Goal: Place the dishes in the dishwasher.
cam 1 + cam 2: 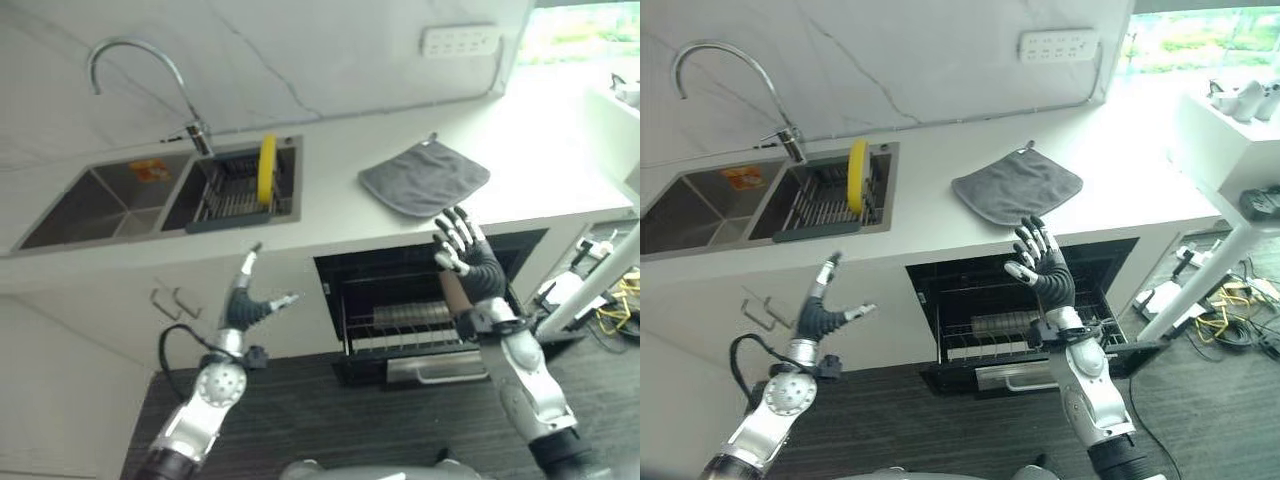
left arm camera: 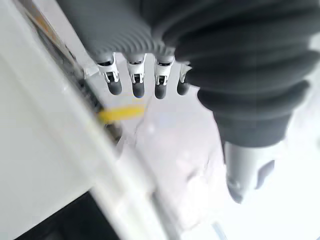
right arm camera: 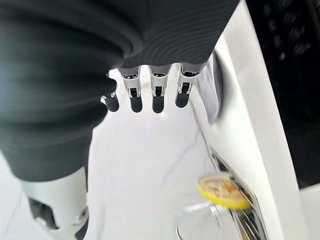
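my left hand (image 1: 243,300) raised below counter edge, fingers spread | my right hand (image 1: 463,248) upright before open dishwasher (image 1: 420,320), spread | yellow plate (image 1: 266,168) in sink rack (image 1: 232,195)

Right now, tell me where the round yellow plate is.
The round yellow plate stands on edge in the dark drying rack in the sink's right-hand basin, right of the curved faucet.

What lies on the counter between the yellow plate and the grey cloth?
Nothing: between the yellow plate, upright in the sink rack, and the grey cloth there is bare white counter, in both eye views.
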`<state>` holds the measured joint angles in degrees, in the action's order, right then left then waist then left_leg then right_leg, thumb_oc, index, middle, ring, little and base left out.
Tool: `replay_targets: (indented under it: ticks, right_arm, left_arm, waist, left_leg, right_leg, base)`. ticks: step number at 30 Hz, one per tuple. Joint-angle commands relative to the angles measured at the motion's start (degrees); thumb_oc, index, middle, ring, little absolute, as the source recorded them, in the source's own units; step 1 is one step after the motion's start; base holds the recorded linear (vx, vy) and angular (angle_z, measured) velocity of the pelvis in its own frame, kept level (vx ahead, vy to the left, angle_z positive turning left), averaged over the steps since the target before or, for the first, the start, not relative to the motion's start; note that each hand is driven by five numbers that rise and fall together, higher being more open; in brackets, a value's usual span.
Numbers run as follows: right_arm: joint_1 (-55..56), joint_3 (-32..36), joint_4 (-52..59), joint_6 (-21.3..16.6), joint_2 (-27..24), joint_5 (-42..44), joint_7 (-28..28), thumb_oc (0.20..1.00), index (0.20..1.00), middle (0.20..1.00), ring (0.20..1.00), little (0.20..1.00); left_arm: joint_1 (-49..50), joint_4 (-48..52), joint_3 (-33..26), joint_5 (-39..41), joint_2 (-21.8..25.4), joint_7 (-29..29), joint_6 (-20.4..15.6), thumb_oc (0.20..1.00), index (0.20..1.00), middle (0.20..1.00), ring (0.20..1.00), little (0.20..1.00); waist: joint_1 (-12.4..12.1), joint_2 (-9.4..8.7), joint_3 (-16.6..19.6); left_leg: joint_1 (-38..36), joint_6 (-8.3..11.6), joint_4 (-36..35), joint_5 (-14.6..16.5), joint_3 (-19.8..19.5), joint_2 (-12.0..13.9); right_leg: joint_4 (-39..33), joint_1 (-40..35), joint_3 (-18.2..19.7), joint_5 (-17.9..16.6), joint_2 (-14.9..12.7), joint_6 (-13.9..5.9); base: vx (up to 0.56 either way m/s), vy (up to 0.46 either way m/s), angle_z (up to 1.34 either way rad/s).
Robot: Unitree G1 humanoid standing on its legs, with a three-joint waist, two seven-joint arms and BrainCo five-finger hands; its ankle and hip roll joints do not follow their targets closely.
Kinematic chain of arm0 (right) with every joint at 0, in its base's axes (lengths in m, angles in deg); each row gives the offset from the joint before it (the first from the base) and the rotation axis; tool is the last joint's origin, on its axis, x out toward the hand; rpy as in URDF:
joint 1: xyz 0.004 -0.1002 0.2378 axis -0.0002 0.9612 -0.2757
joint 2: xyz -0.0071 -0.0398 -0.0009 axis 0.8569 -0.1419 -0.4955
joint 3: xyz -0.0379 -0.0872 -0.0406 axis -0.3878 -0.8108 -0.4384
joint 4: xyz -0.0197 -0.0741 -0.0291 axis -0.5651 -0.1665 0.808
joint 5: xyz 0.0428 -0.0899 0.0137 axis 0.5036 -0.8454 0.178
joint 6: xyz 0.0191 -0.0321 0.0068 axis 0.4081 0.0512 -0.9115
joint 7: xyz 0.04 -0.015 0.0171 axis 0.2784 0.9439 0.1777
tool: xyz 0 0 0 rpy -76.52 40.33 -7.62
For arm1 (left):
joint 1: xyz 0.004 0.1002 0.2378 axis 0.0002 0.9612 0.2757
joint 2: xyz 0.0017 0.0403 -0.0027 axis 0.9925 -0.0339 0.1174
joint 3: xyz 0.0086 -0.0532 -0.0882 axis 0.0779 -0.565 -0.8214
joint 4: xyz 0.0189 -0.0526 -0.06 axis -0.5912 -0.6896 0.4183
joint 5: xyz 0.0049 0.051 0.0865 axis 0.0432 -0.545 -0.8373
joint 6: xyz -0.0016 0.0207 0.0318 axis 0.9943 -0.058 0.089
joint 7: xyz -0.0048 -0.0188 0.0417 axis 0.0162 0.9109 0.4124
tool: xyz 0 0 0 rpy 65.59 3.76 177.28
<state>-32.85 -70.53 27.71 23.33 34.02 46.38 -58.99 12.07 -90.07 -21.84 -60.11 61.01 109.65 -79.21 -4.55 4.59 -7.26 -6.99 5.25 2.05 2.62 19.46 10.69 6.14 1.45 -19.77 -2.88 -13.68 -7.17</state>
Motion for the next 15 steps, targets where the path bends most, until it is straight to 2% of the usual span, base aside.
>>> replay_targets:
  ticks: [1,5,12,15]
  right_arm:
    - [-2.4,3.3,5.7,-3.2,0.7,-1.1,3.3,1.000,1.000,1.000,1.000,1.000]
    - [-3.5,3.3,5.9,-2.1,0.4,-0.5,4.4,1.000,1.000,1.000,1.000,1.000]
    - [-3.9,3.4,5.4,-1.0,0.4,-0.5,5.8,1.000,1.000,1.000,1.000,1.000]
    - [-4.9,3.6,4.6,-1.5,0.3,-1.6,5.4,1.000,1.000,1.000,1.000,1.000]
  left_arm:
    - [-3.5,4.7,-3.8,5.2,3.4,-0.4,-6.6,1.000,1.000,1.000,1.000,1.000]
    - [-3.8,6.4,-6.7,9.4,2.6,-2.6,-8.1,1.000,1.000,1.000,1.000,1.000]
    - [-4.4,6.4,-7.1,12.2,1.0,-3.9,-6.7,1.000,1.000,1.000,1.000,1.000]
    - [-5.0,5.8,-6.3,13.4,0.2,-5.0,-6.9,1.000,1.000,1.000,1.000,1.000]
  waist:
    - [-0.6,-3.37,-0.4]
    - [-1.2,-3.63,0.1]
    - [-1.2,-3.88,0.5]
    - [-1.7,-4.03,0.4]
  left_leg:
    - [0.8,1.56,0.2,-2.2,-2.9,3.4]
    - [0.9,1.86,0.1,-2.5,-2.6,3.9]
    - [1.0,2.12,0.2,-2.8,-2.5,4.2]
    - [1.9,1.09,1.5,-1.9,-3.8,2.9]
  right_leg:
    - [-3.0,-7.6,-1.6,3.8,-3.7,-3.86]
    - [-3.3,-7.9,-2.1,4.0,-3.4,-3.53]
    - [-2.3,-8.0,-1.6,5.6,-2.4,-2.72]
    - [-0.6,-7.8,-1.2,6.5,-2.7,-2.48]
  base:
    - [0.00,0.000,0.00]
    - [0.00,0.000,0.00]
    - [-0.01,0.058,0.08]
    - [-0.05,0.217,0.05]
